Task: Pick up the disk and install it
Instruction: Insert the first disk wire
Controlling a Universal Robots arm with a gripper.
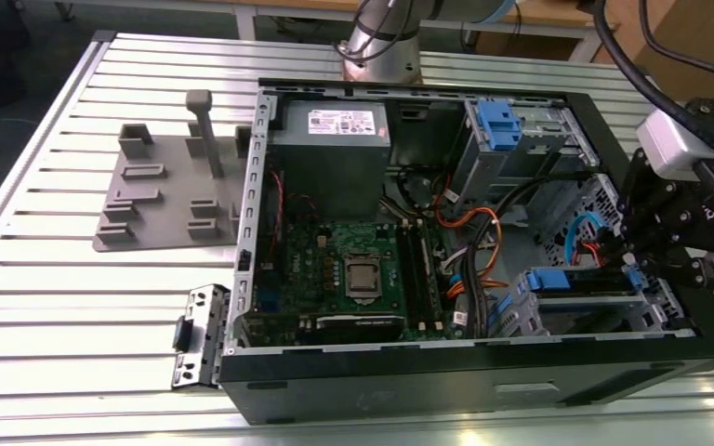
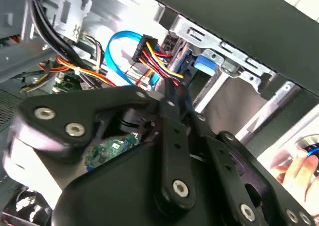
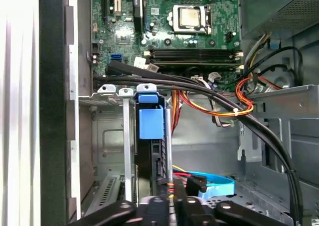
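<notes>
The end effector [image 1: 654, 265] is hovering at the drive bay [image 1: 605, 311], its opening impossible to judge. The disk [image 3: 152, 136] is sitting edge-on in that bay, apparently seated. Nearby cables [image 3: 219, 104] are risking a snag.

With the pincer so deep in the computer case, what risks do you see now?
1. The pincer works beside the drive bay; the red-yellow-black power cable and blue data cable lie close and may snag.
2. A person's hand is near the case edge and might be struck.
</notes>
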